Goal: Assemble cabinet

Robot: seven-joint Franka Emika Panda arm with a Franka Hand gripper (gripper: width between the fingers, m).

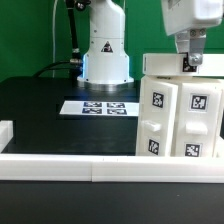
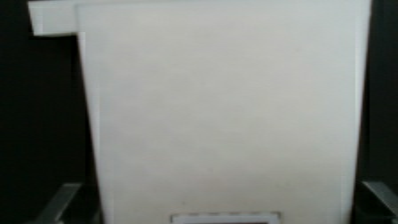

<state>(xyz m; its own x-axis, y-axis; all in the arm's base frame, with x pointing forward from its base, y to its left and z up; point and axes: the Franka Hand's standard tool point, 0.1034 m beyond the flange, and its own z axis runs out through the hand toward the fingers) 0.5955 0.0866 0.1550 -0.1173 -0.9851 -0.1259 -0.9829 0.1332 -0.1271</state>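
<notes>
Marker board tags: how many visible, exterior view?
4, in two rows of two on the marker board mid-table, before the robot base. None seem hidden.

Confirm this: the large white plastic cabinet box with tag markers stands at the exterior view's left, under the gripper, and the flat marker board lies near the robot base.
Not quite. The large white plastic cabinet box with black-and-white tag markers stands at the exterior view's right, not its left. The gripper is above it, and the flat white marker board does lie near the robot base, as the exterior view shows.
</notes>
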